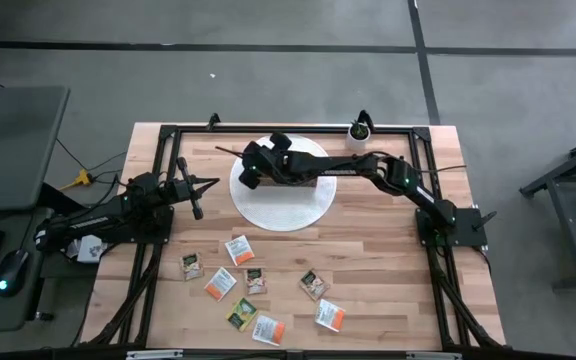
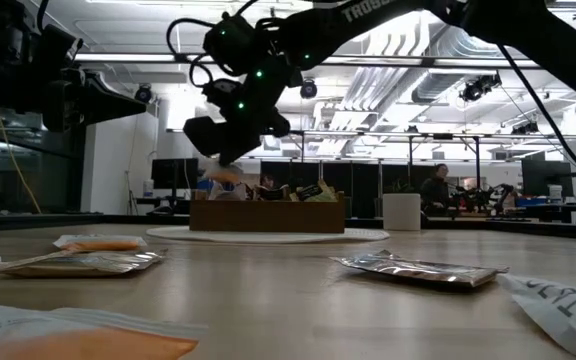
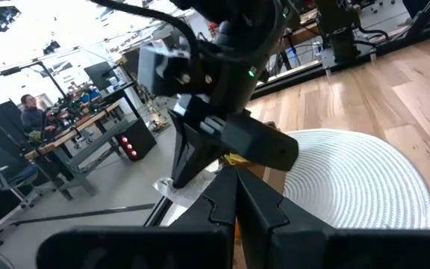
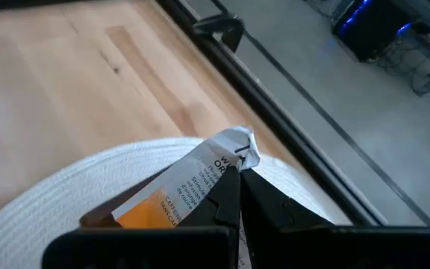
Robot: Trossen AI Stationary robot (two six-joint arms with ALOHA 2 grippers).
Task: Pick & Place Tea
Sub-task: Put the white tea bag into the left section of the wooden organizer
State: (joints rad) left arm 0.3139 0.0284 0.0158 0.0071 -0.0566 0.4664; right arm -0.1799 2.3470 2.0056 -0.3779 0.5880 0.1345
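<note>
My right gripper [image 1: 251, 172] reaches over the brown wooden box [image 2: 268, 213], which stands on a round white mat [image 1: 283, 212] at the table's far middle. It is shut on a white-orange tea sachet [image 4: 189, 187]. Several more tea sachets [image 1: 238, 249] lie flat on the near half of the table. My left gripper [image 1: 194, 196] waits shut at the table's left side, holding nothing. My right gripper pinches the white-orange sachet between its two fingers, close to its crumpled upper end [image 4: 226, 161]. The fingers slant down from the table's right. The sachet sticks out past the fingertips, lifted clear above the mat and the box's left end.
A small white pot with a green plant [image 1: 359, 129] stands at the far edge, right of the mat. A black frame [image 1: 173, 130] runs round the table's edges. Bare wood lies between the mat and the loose sachets.
</note>
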